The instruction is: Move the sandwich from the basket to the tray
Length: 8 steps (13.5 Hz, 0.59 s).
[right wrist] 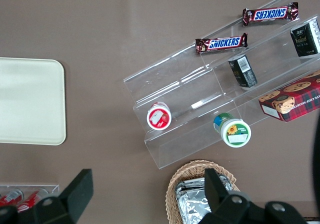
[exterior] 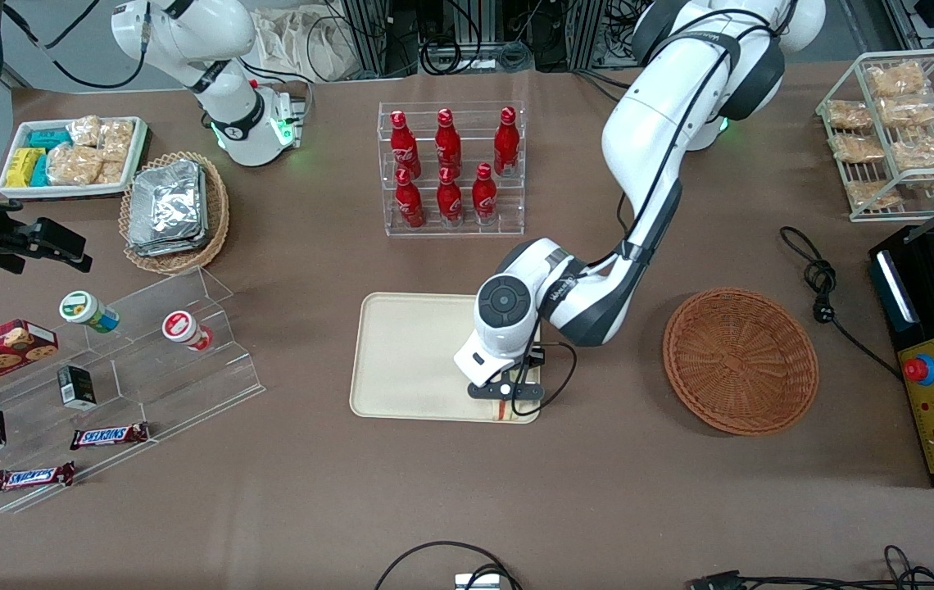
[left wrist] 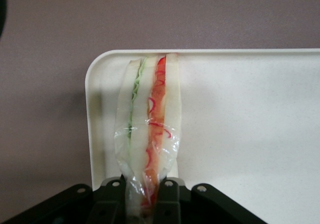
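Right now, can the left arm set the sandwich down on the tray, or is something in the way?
Probably yes. The claw is shut on the sandwich and already hangs over the tray, at its corner nearest the basket. The tray surface around it looks bare.

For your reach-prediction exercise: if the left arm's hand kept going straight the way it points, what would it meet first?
Probably the tray: the hand, shut on the sandwich, points down at the corner nearest the basket. The sandwich would touch first; the gap is unclear.

Brown table (exterior: 598, 508) carries tray (exterior: 401, 352), basket (exterior: 740, 360), bottle rack (exterior: 451, 168)
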{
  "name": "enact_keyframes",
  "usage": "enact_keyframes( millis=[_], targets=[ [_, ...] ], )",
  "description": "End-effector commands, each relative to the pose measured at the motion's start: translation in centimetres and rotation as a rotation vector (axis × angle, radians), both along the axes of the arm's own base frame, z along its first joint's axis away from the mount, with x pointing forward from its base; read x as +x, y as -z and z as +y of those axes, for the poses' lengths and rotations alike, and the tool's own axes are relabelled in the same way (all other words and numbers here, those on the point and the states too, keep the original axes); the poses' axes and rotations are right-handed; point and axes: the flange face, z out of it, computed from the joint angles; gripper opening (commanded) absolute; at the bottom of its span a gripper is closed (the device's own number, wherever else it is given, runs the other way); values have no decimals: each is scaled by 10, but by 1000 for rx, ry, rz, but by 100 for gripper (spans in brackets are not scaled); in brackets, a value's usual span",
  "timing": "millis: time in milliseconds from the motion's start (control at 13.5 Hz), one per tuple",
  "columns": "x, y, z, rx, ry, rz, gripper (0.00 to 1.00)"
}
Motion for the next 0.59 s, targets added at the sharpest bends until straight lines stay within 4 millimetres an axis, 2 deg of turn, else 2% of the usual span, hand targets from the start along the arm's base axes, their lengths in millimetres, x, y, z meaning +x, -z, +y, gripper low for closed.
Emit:
enact_keyframes(
  millis=[0,74,222,296,370,519],
  targets=[
    [4,-6,-3,20,-11,-24,52],
    [4,-6,-3,20,-2,-33,99],
    [6,-11,-3,38,7,-65,100],
    [8,-27,-1,30,10,-83,100],
    [11,-41,10,34,11,-110,100],
    [5,-82,23,-19,16,-180,100]
  ],
)
